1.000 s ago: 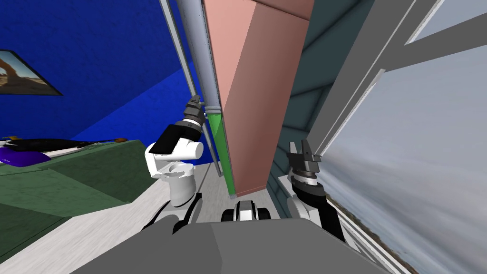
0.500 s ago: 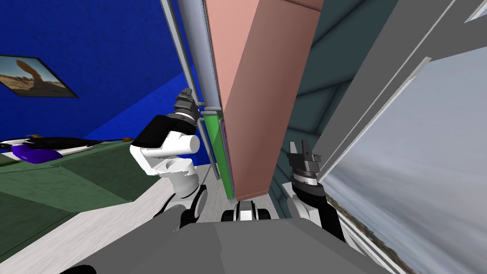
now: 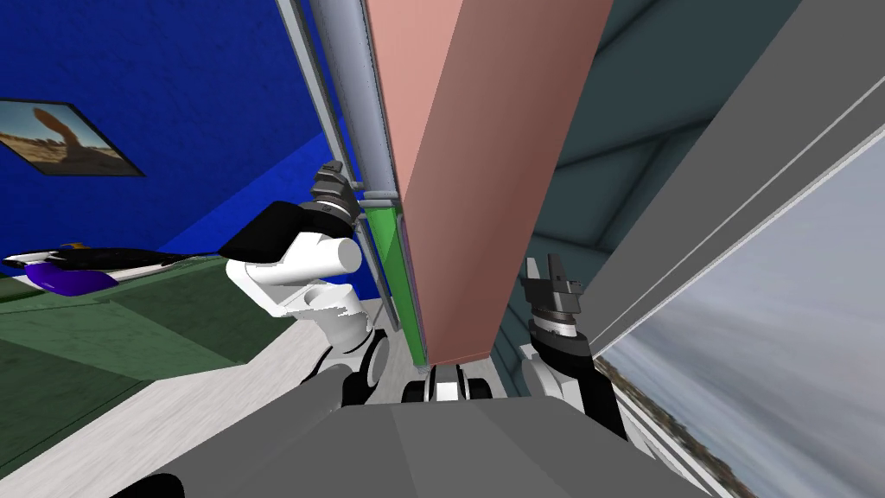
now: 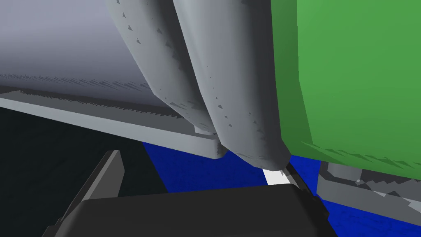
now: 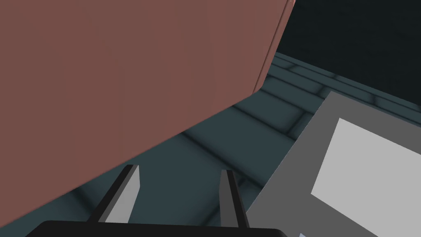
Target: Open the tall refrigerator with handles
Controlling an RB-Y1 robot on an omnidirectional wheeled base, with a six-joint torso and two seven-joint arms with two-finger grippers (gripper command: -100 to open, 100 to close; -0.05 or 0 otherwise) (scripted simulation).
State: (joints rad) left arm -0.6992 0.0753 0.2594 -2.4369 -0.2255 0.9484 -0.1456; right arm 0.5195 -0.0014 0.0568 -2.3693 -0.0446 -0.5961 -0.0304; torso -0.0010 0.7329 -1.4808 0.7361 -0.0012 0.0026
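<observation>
Left tool (image 3: 333, 180), fingers (image 4: 107, 175) spread, straddles the lower end of the grey handle (image 4: 230, 103); the wrist view shows it beside a green panel (image 4: 357, 78). Handle runs 6 to 12 o'clock up the tall pink refrigerator (image 3: 471, 164), at 12 o'clock. Right tool (image 3: 544, 264), fingers apart, hangs free at 4 o'clock; green tabletop (image 3: 130, 337) at 9 o'clock.
</observation>
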